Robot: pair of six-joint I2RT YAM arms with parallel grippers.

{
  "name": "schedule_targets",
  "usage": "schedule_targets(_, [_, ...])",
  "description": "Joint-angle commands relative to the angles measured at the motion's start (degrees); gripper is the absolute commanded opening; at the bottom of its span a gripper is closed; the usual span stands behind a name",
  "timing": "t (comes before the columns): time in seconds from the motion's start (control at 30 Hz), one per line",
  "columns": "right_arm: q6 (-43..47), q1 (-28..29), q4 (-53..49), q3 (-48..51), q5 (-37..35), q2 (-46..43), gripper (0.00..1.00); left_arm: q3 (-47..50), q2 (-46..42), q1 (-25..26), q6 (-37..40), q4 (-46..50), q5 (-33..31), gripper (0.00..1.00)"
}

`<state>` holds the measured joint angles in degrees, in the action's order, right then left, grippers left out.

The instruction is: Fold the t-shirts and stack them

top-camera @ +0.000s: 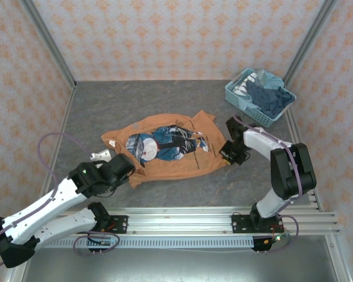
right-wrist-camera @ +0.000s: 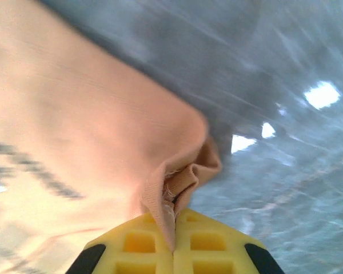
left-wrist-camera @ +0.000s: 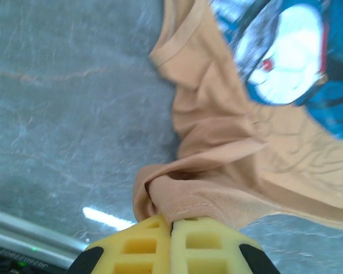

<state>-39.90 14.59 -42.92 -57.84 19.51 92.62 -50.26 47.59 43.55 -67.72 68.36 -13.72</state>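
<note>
- The orange t-shirt (top-camera: 165, 151) is laid on the middle of the table (top-camera: 106, 111), spread but rumpled, with its printed front facing up.
- The cloth is a soft, matte knit. A ribbed hem band and a stitched seam are seen in the left wrist view (left-wrist-camera: 217, 142).
- The print is a dark blue picture with white rounded patches and a small red spot. Blurred grey lettering is seen in the right wrist view.
- The left gripper (left-wrist-camera: 171, 224) is clamped on a bunched fold of the shirt's edge, at the near left corner in the top view (top-camera: 131, 170).
- The right gripper (right-wrist-camera: 173, 222) is pinched on a folded hem at the shirt's right edge (top-camera: 226, 151). The hem is doubled between the pads.
- The fingers (left-wrist-camera: 140, 245) are yellow blocks with square cut-outs and black backing.
- The table is a grey, marbled, slightly glossy surface.
- A light-blue lattice basket (top-camera: 247, 108) is placed at the far right corner, well apart from the shirt. Dark blue cloth (top-camera: 272, 98) is heaped inside it.
</note>
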Motion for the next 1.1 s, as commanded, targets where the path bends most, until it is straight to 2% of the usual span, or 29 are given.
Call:
schedule_targets(0.0, [1.84, 0.07, 0.52, -12.37, -1.66, -2.81, 0.0, -8.58, 2.84, -7.25, 7.77, -5.36, -3.02, 0.0])
schedule_targets(0.13, [4.22, 0.07, -3.15, -30.71, -2.37, -1.02, 0.0, -23.43, 10.56, -19.51, 17.78, -9.87, 1.86, 0.0])
schedule_targets(0.23, [5.25, 0.04, -4.31, -42.16, -2.35, 0.01, 0.0, -37.81, 16.32, -23.24, 22.96, -9.57, 1.14, 0.0])
schedule_targets(0.33, [6.03, 0.02, -3.49, -48.3, -0.26, -1.32, 0.0, -49.47, 18.83, -23.6, 26.06, -8.86, -2.35, 0.0])
schedule_targets(0.43, [6.88, 0.06, 0.15, -47.3, 2.38, -6.55, 0.0, -54.52, 17.0, -23.61, 27.36, -10.93, -5.63, 0.0])
schedule_targets(0.63, [6.07, 0.05, 10.27, -38.05, 9.56, -20.78, 0.0, -57.31, 10.13, -23.61, 30.24, -17.99, -9.34, 0.0])
schedule_targets(0.73, [3.7, 0.09, 10.44, -38.05, 11.41, -22.49, 0.0, -61.79, 11.65, -23.62, 31.28, -18.09, -9.59, 0.0])
schedule_targets(0.87, [-1.89, 0.09, 15.91, -38.82, 14.64, -18.17, 0.0, -69.77, 20.14, -23.68, 31.62, -15.84, -9.38, 0.0])
schedule_targets(0.93, [-4.1, 0.07, 20.32, -39.94, 15.84, -13.5, 0.0, -78.27, 28.62, -25.64, 31.17, -11.0, -7.94, 0.0])
schedule_targets(0.97, [-5.14, 0.08, 22.39, -40.67, 16.35, -11.12, 0.0, -81.93, 32.84, -27.5, 30.23, -8.63, -5.99, 0.0])
schedule_targets(1.07, [-7.9, 0.04, 28.92, -44.69, 17.96, -2.11, 0.0, -89.19, 44.08, -36.4, 25.47, -5.75, 5.34, 0.0])
